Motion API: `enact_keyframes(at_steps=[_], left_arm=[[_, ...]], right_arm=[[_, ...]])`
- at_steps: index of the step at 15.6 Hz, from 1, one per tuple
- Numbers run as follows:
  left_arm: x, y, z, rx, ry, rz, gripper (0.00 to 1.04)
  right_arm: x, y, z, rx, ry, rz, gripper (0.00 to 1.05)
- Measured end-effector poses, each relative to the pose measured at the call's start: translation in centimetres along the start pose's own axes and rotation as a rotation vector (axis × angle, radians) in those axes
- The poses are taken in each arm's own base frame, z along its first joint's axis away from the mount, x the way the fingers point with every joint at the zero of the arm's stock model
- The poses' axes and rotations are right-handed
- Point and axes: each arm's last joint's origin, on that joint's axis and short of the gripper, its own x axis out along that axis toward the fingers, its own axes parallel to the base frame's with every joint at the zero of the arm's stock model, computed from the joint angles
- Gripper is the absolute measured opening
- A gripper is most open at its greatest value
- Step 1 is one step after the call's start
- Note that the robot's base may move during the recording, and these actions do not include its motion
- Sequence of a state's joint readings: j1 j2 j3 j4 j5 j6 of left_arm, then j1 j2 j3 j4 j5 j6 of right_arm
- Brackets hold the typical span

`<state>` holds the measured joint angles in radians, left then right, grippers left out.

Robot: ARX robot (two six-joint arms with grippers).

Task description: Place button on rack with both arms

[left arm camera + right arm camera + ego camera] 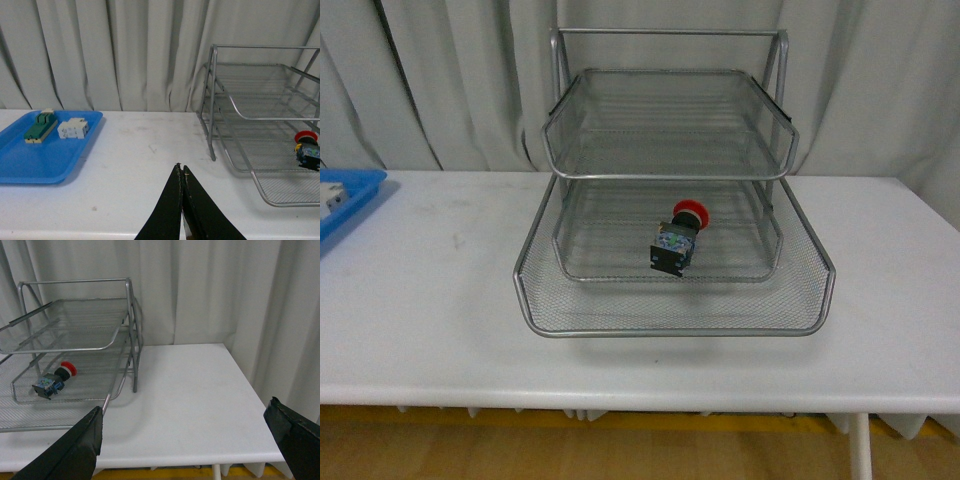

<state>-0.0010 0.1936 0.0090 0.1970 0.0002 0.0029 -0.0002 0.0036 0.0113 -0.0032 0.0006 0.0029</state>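
Observation:
The button point(678, 237), a red mushroom cap on a dark body, lies on its side in the lower tray of the silver wire-mesh rack point(670, 310). It also shows in the left wrist view point(307, 149) and the right wrist view point(54, 379). The rack shows in the left wrist view point(250, 115) and the right wrist view point(75, 347). My left gripper point(181, 172) is shut and empty above the table, left of the rack. My right gripper point(185, 425) is open and empty over the table, right of the rack. Neither arm shows in the front view.
A flat blue tray point(30, 160) at the table's left holds a green-and-beige block point(40, 127) and a white blocky breaker point(73, 128); its corner shows in the front view point(360, 195). Grey curtains hang behind. The white table's point(420, 300) front edge is near.

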Motion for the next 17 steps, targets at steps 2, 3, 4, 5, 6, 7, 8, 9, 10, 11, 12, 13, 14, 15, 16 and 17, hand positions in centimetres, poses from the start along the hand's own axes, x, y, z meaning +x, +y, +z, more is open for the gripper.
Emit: enact_keyframes(at_steps=[2,3,4,5,6,7,8,9,10,11,12,13,14,15,16,17], left_arm=[[-0.5,0.0,-0.2,0.000,0.027,0.001,0.02],[-1.0,0.0,-0.7,0.000,0.051,0.000,0.02],[-1.2,0.0,0.0,0.000,-0.006,0.000,0.02],[-1.2,0.0,-0.4,0.000,0.019,-0.001,0.02],[-1.2,0.0,-0.4,0.000,0.020,0.000,0.02],[-1.2,0.0,-0.4,0.000,0.014,0.001,0.02],[-1.2,0.0,-0.4,0.000,0.015,0.001,0.02],[-1.2,0.0,-0.4,0.000,0.016,0.001,0.02],[-1.2,0.0,-0.4,0.000,0.016,0.000,0.02],[-1.2,0.0,-0.4,0.000,0.016,0.000,0.02],[-1.2,0.0,-0.4,0.000,0.016,0.000,0.02],[-1.2,0.0,-0.4,-0.002,0.016,0.000,0.12],[-1.2,0.0,-0.4,-0.002,0.016,0.000,0.23],[-1.2,0.0,-0.4,-0.002,0.016,0.000,0.36],[-1.2,0.0,-0.4,-0.002,0.016,0.000,0.49],[-1.2,0.0,-0.4,-0.002,0.016,0.000,0.61]], right_arm=[[0.0,0.0,0.0,0.000,0.000,0.000,0.98],[0.0,0.0,0.0,0.000,0.000,0.000,0.98],[0.0,0.0,0.0,0.000,0.000,0.000,0.98],[0.0,0.0,0.0,0.000,-0.001,0.000,0.98],[0.0,0.0,0.0,0.000,0.000,0.000,0.98],[0.0,0.0,0.0,0.000,0.000,0.000,0.98],[0.0,0.0,0.0,0.000,0.000,0.000,0.98],[0.0,0.0,0.0,0.000,0.000,0.000,0.98],[0.0,0.0,0.0,0.000,0.000,0.000,0.98],[0.0,0.0,0.0,0.000,0.000,0.000,0.98],[0.0,0.0,0.0,0.000,0.000,0.000,0.98],[0.0,0.0,0.0,0.000,0.000,0.000,0.98],[0.0,0.0,0.0,0.000,0.000,0.000,0.98],[0.0,0.0,0.0,0.000,0.000,0.000,0.98],[0.0,0.0,0.0,0.000,0.000,0.000,0.98],[0.0,0.0,0.0,0.000,0.000,0.000,0.98]])
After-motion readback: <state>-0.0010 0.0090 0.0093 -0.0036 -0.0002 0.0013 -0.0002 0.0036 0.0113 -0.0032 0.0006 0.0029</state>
